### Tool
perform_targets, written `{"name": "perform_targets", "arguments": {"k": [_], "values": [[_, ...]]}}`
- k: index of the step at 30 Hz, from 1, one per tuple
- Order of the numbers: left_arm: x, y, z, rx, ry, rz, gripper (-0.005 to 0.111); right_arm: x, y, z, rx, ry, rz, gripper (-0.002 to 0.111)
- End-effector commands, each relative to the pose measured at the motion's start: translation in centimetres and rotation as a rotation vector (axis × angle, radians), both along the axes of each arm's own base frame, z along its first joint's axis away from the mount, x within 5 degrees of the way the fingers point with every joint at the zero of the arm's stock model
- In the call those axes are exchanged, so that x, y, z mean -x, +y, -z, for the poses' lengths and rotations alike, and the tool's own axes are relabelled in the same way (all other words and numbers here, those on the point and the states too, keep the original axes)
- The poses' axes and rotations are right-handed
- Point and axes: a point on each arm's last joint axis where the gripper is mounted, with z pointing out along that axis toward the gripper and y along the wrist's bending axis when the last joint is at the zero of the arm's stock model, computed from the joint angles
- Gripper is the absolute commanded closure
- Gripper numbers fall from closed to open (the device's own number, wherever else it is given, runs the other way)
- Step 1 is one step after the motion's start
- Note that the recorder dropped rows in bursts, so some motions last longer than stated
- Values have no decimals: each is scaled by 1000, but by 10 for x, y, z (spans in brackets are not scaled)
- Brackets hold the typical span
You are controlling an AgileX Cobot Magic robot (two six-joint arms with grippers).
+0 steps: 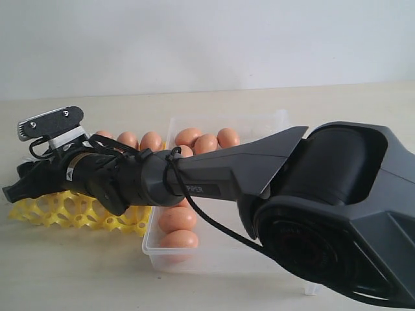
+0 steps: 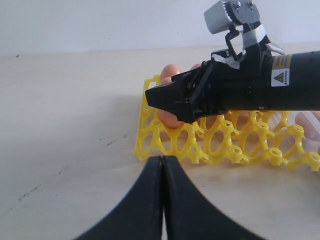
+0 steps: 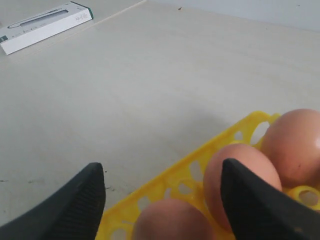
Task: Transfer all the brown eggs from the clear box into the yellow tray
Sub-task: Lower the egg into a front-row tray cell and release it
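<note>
1. Right claw (image 1: 14, 190) is at lower left of the exterior frame, over the yellow tray (image 1: 58, 210). It is released: fingers (image 3: 75, 205) wide apart, nothing gripped.
2. One egg (image 3: 167, 222) sits in the tray below the gap between the fingers. Two more are beside it (image 3: 295, 145). Can't tell if a finger touches the nearer one.
3. Three brown eggs (image 1: 128, 139) show at left-centre behind the arm (image 1: 220, 172), along the tray's far side.
4. Clear box (image 1: 214, 259) is at centre frame, just right of the tray. Eggs lie at its far end (image 1: 206, 142) and near end (image 1: 178, 240); the arm hides the middle.
5. Left claw (image 2: 162, 160) is clenched, tips together, nothing held. It is well above the table (image 1: 78, 272), facing the tray's edge.
6. White carton (image 3: 45, 25) lies on the table, well apart from the tray.
</note>
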Motion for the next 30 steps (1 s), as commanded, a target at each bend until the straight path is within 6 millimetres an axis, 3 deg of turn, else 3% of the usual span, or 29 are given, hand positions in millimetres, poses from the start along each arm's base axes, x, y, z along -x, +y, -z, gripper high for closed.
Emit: {"name": "perform_targets", "arguments": {"k": [1, 16, 30], "values": [[0, 0, -2, 0, -19, -2, 107, 0, 1, -8, 12, -18, -13, 44], [0, 0, -2, 0, -19, -2, 107, 10, -9, -36, 171, 124, -29, 46], [0, 0, -2, 0, -19, -2, 107, 21, -22, -19, 393, 292, -49, 46]]}}
